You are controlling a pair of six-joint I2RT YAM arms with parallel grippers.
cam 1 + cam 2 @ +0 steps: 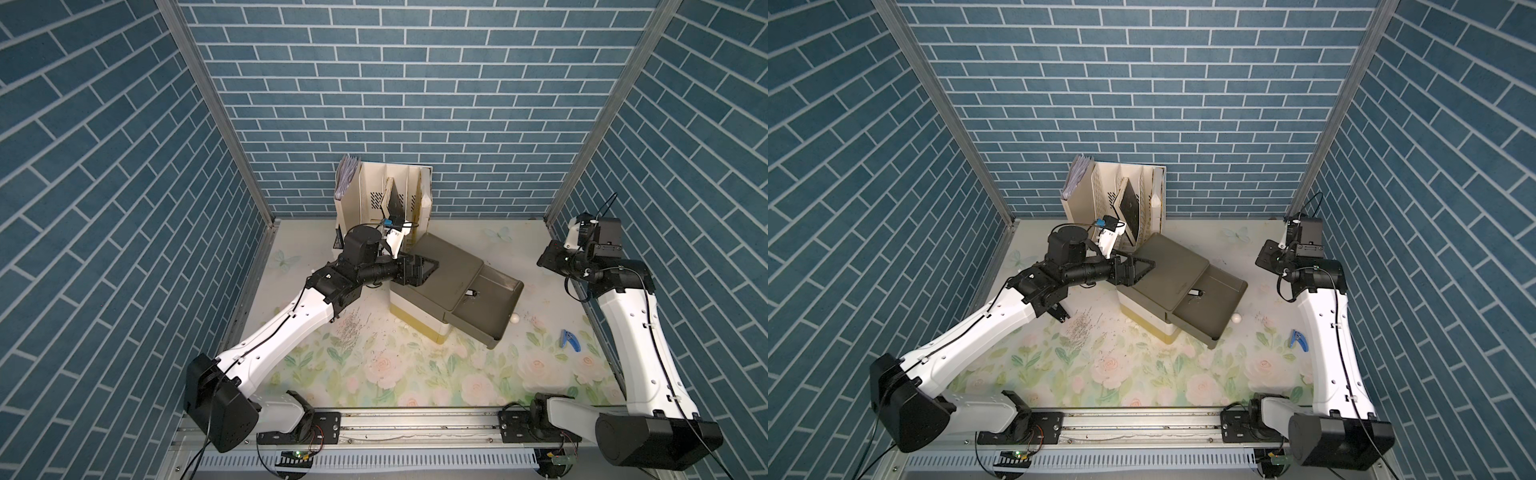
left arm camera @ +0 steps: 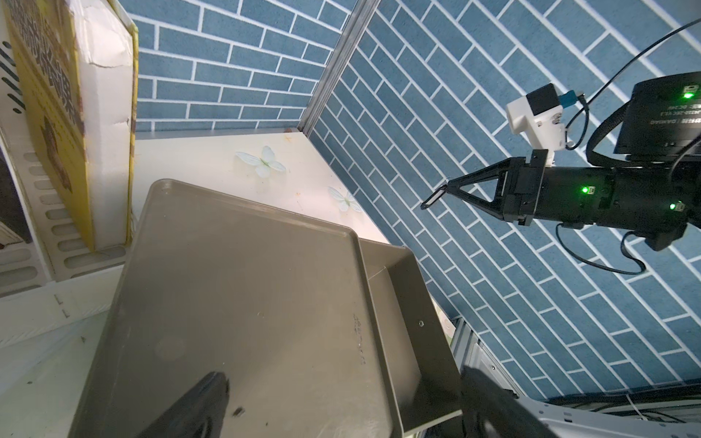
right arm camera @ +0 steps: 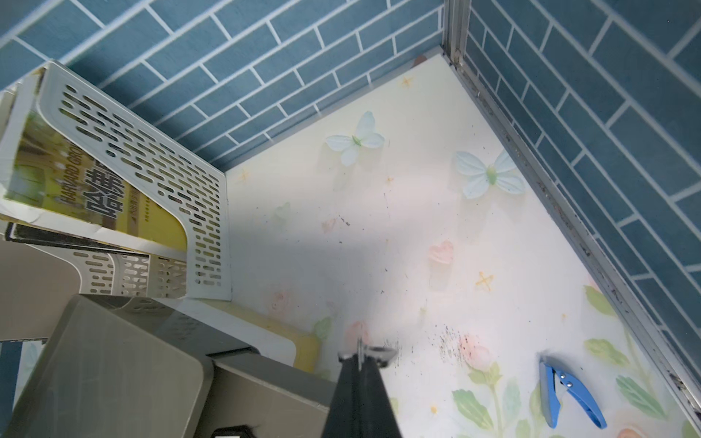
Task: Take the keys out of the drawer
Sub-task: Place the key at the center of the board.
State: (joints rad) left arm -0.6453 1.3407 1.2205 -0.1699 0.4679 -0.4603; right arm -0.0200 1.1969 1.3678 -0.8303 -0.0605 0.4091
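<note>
File rack (image 1: 384, 191): cream, upright against the back wall, holding papers and a yellow book (image 3: 113, 204).
Blue pliers (image 1: 568, 339): flat on the table (image 1: 415, 374), near the right wall.
White ball (image 1: 515, 318): on the table, apart from the pliers.
Small dark bits (image 1: 351, 328): scattered over the flowered surface.

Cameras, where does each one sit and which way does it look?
Top views: high overhead, looking down on the table, drawer, left arm and right arm.
Left wrist: looks over the cabinet at the right claw; its own open left claw shows.
Right wrist: looks down at the table corner; right claw pinches a key.
Shared: both wrist views show the book rack.
</note>
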